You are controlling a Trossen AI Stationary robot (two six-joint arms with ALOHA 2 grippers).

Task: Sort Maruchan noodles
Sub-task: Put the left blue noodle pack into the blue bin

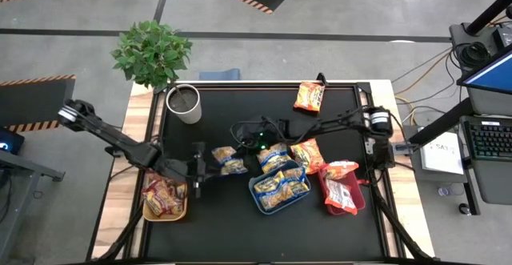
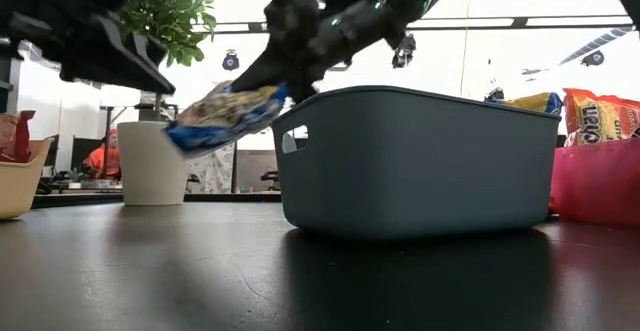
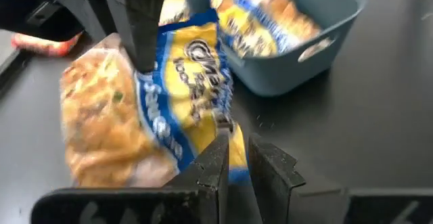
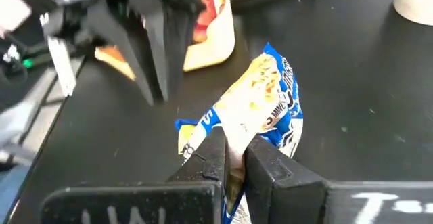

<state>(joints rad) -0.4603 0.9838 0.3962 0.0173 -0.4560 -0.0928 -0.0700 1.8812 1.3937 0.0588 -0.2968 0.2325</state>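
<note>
One blue-and-yellow Maruchan noodle packet (image 1: 228, 159) hangs above the table, left of the blue tray (image 1: 258, 194), with my right gripper (image 4: 235, 156) shut on it. My left gripper (image 3: 237, 170) is shut on nothing and hovers just left of the packet, clear of it; it also shows in the high view (image 1: 198, 178). More blue-and-yellow packets (image 1: 282, 186) lie in the blue tray. The yellow tray (image 1: 152, 214) holds red packets (image 1: 162, 197). The red tray (image 1: 352, 209) holds packets too. Two orange packets (image 1: 309, 95) (image 1: 308, 153) lie flat on the table. My right gripper pinches the packet's one end (image 4: 226, 143) between its two fingers. The fingers come from the table's right side and slant downward. The packet is lifted clear of the table and sticks out beyond the fingertips, sloping down, its free end (image 2: 190, 131) lowest.
A white pot (image 1: 184, 103) stands at the table's far left corner, with a plant (image 1: 152, 53) growing out of it. The blue tray's wall (image 2: 420, 161) rises just right of the hanging packet. Bare black tabletop (image 1: 240, 233) lies along the near edge.
</note>
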